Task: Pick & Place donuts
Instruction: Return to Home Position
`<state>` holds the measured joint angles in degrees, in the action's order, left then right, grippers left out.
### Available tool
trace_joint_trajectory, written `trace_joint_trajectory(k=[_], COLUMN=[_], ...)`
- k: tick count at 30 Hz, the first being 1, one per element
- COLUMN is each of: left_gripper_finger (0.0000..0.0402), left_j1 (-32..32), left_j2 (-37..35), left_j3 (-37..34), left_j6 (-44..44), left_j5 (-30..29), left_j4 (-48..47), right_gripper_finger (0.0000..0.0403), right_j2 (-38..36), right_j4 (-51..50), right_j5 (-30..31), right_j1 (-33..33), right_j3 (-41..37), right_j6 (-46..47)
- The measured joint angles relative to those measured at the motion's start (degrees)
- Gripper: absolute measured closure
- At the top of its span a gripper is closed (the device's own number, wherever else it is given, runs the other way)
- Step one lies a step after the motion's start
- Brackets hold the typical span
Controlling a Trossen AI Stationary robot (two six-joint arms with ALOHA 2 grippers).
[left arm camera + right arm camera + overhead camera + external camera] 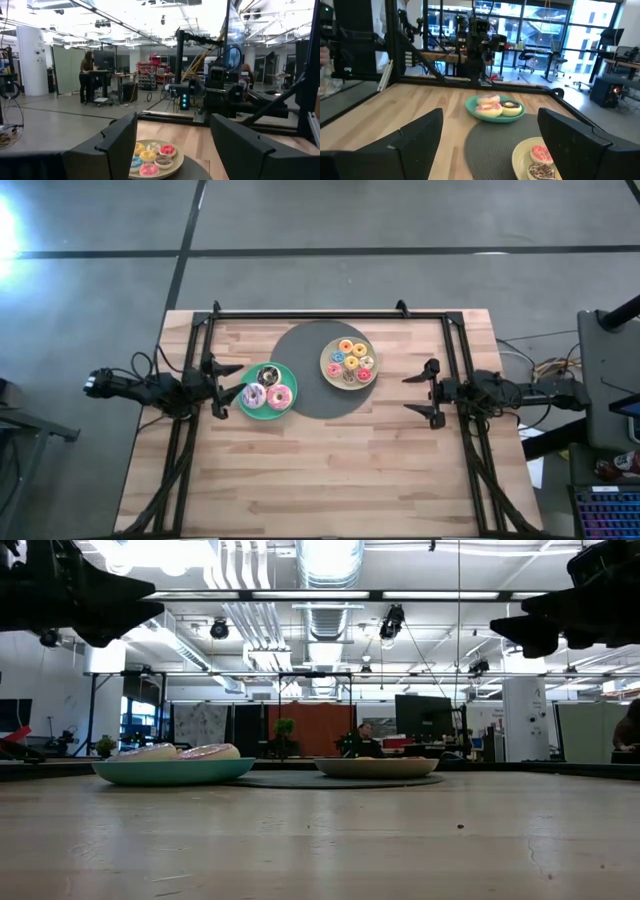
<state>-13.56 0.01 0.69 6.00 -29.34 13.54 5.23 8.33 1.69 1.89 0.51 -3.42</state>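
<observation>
Donuts (pixel 350 362): none loose on the wooden table (pixel 330 480).

- Three larger donuts (pixel 278 396) lie on the teal plate (pixel 266 414), just left of frame centre in the high view.
- The small donuts (pixel 334 368) are crowded on the pale-yellow plate (pixel 346 387), just right of centre.
- The pale-yellow plate sits on the dark round mat (pixel 310 340); the teal plate overlaps the mat's left edge.

Left gripper (pixel 228 388): fingers spread, nothing between them, tips just beside the left rim of the teal plate.

Right gripper (pixel 407 393): also spread and empty, right of centre, near the mat's right edge but apart from the pale-yellow plate.

The low view shows both grippers up near the frame's top corners, so I judge them raised clear of the plates.

Risks from here, as judgement:

1. The left arm is the one to watch. If it dips or swings toward centre while pulling away, a fingertip could catch the teal rim, slide the plate and tip a large donut off.
2. The small donuts are packed close. A jolt to the mat or table could roll one over the shallow rim.
3. The right arm has more room, so contact looks unlikely unless it sweeps inward.
</observation>
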Motion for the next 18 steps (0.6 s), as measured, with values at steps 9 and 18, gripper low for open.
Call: trace_joint_trajectory(k=[9,18], left_gripper_finger=[0.0174,0.0174], left_j1=[0.0,0.0], left_j2=[0.3,1.0], left_j3=[-0.2,-0.2], left_j6=[-2.4,-8.0], left_j5=[-0.1,-0.1], left_j4=[-3.2,-4.8], right_gripper_finger=[0.0077,0.0082], right_j2=[0.6,1.0], right_j4=[-2.3,-3.9], right_j5=[0.0,0.0], right_j1=[0.0,0.0], right_j3=[0.0,0.0], right_j6=[0.6,0.4])
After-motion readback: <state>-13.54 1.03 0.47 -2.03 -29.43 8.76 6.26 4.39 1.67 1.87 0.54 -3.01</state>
